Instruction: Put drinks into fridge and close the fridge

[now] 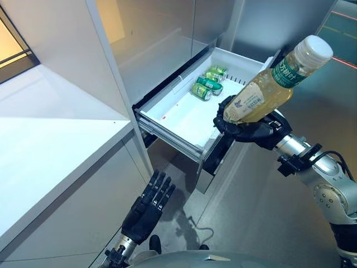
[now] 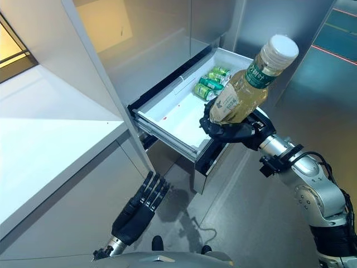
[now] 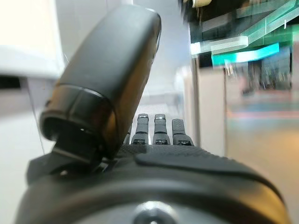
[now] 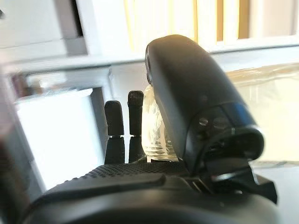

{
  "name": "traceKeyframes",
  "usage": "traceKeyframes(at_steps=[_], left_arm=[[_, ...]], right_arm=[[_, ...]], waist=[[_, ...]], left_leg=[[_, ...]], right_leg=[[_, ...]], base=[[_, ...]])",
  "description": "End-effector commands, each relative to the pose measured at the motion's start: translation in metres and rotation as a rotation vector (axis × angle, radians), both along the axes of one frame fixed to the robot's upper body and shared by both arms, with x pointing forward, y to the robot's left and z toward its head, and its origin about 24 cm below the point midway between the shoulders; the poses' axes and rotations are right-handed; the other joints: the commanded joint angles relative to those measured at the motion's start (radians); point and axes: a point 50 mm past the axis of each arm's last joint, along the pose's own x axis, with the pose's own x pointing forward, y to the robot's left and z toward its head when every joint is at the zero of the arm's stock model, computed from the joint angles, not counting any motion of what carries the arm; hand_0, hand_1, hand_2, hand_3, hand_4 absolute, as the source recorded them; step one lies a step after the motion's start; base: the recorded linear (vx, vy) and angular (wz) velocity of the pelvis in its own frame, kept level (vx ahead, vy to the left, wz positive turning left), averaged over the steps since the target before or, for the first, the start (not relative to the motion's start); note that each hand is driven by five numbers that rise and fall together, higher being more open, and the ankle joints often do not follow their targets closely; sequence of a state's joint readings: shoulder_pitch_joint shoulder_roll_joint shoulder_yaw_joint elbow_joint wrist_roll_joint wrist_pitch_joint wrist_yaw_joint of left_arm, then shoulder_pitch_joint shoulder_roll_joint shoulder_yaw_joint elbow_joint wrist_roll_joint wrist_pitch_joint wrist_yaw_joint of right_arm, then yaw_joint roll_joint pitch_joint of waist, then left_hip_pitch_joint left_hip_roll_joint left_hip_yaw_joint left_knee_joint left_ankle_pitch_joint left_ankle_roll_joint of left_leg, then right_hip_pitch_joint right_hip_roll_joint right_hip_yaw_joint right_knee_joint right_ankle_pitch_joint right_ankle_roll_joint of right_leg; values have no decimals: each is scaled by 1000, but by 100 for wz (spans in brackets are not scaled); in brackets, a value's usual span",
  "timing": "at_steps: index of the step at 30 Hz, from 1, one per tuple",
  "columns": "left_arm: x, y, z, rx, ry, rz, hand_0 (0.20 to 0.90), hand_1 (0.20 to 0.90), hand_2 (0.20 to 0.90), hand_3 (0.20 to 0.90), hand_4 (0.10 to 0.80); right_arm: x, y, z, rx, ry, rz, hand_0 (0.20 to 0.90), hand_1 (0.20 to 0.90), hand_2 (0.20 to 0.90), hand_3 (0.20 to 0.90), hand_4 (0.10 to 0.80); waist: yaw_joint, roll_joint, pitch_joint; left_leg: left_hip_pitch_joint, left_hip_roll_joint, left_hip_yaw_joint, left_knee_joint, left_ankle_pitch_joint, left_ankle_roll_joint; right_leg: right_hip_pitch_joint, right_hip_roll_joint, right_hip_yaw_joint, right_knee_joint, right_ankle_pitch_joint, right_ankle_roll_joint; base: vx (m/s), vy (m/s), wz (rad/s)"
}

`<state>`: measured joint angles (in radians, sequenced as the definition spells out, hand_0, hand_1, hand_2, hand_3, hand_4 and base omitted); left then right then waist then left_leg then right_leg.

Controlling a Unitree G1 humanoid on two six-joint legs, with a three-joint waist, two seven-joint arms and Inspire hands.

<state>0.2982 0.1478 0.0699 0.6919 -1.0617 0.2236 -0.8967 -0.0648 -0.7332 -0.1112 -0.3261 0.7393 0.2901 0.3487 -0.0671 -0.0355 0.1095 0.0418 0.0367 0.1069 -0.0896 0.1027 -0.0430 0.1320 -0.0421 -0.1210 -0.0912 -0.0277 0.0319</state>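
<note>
Over the open drawer's (image 1: 184,120) front corner, the right hand (image 1: 248,129) is clasping a full, likely heavy, slippery bottle (image 1: 268,84) by its base; the left hand (image 1: 146,207) is hanging spread.

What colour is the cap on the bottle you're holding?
White, on the bottle in the right hand; clearest in the right eye view.

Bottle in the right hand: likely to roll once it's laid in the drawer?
Probably not: the bottle is squarish with flat sides, and the drawer floor looks flat. Nearly full, so likely heavy and bottom-weighted in the right hand. The cans could stop it.
</note>
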Motion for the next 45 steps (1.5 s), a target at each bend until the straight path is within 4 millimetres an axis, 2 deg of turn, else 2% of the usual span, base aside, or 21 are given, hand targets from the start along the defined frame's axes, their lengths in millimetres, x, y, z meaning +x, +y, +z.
traceKeyframes(at_steps=[1,2,9,16,25,31,38,45], left_arm=[[10,21,-4,230,62,16,900,900,900,900,800],[8,30,-10,378,151,12,900,900,900,900,800],[-13,47,-31,689,392,-67,900,900,900,900,800],[-34,53,-40,766,527,-113,900,900,900,900,800],[-52,70,-40,874,613,-167,900,900,900,900,800],[-54,83,-37,967,644,-164,900,900,900,900,800],[-43,92,-32,1013,643,-174,900,900,900,900,800],[-18,96,-25,1037,615,-211,900,900,900,900,800]], right_arm=[[-4,-19,85,-26,-496,-93,300,300,300,200,100],[0,-23,88,-84,-499,-130,300,300,300,200,100],[27,-37,102,-215,-436,-208,300,300,300,200,100],[54,-42,108,-272,-341,-218,300,300,300,200,100],[84,-44,120,-326,-242,-240,300,300,300,200,100],[102,-39,124,-372,-185,-252,300,300,300,200,100],[118,-39,113,-430,-80,-276,300,300,300,200,100],[132,-62,90,-529,143,-386,300,300,300,200,100]], waist=[[22,-24,-79],[24,-26,-80],[47,-46,-83],[84,-78,-75],[149,-120,-50],[197,-139,-23],[234,-150,11],[274,-139,64]], left_leg=[[48,-43,-30,2,-158,29],[46,-43,-28,2,-156,30],[43,-42,-27,2,-151,29],[45,-44,-39,2,-150,30],[42,-40,-67,2,-148,31],[29,-39,-95,2,-140,32],[10,-37,-115,8,-132,32],[-26,-45,-145,19,-121,36]], right_leg=[[-71,18,42,4,66,64],[-71,18,38,4,64,64],[-68,19,19,4,59,61],[-61,22,11,4,55,60],[-49,30,-8,4,48,53],[-47,35,-21,4,47,47],[-51,34,-36,4,52,42],[-73,29,-43,14,61,39]], base=[[41,-7,-2],[40,-7,-1],[68,-15,1],[109,-23,2],[109,-45,7],[75,-36,14],[34,-34,14],[2,-19,12]])
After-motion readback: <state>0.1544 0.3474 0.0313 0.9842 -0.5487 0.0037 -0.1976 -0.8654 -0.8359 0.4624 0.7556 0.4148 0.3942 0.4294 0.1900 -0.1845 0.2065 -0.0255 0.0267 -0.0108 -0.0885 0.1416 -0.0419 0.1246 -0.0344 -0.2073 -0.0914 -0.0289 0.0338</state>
